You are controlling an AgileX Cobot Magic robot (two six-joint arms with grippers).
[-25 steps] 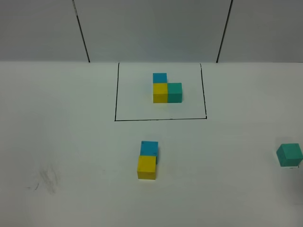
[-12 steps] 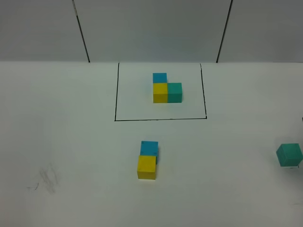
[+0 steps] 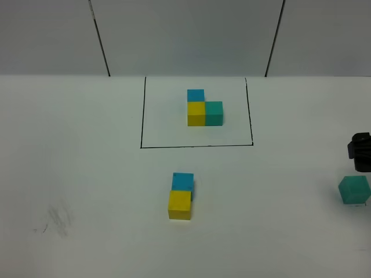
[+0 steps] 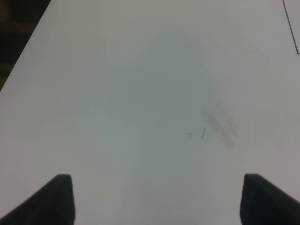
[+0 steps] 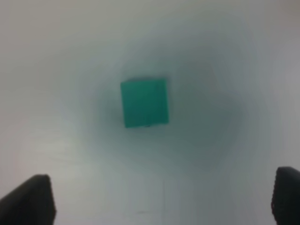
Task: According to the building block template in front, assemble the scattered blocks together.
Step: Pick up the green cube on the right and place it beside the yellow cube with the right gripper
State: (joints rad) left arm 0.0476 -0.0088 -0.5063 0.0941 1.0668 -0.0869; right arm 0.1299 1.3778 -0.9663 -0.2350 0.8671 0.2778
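**Operator:** What is changing against the frame from a second ago?

**Technician:** A dark part of the right arm [image 3: 360,153] is entering the high view at its right edge, just above the teal cube [image 3: 354,190]. All the cubes are lying where they lay before.

**Operator:** How are the grippers standing?

**Technician:** The right gripper [image 5: 159,202] is hanging over the teal cube with its fingertips spread wide and nothing between them, so it is released. The cube is sitting ahead of the tips, slightly turned against them, and is not yet between them. The left gripper [image 4: 159,200] is also standing released. It is facing bare table [image 4: 117,93] and a faint smudge [image 4: 219,124], with no cube in its view.

**Operator:** Why that arrangement?

**Technician:** The building block template [image 3: 204,109] inside the black rectangle [image 3: 197,146] is showing teal to the right of yellow. The blue cube [image 3: 182,181] and the yellow cube [image 3: 179,204] are already touching in a column near the table's centre, as in the template. The teal cube is lying alone near the right edge. Judging from this, the right arm is serving it and the left is keeping clear.

**Operator:** Is anything standing in the way?

**Technician:** Nothing is lying between the teal cube and the pair. The likely difficulty is the cube's skew: the gripper is probably needing a wrist turn to meet flat faces. The placement is also calling for care, so that the joined pair is not being pushed apart.
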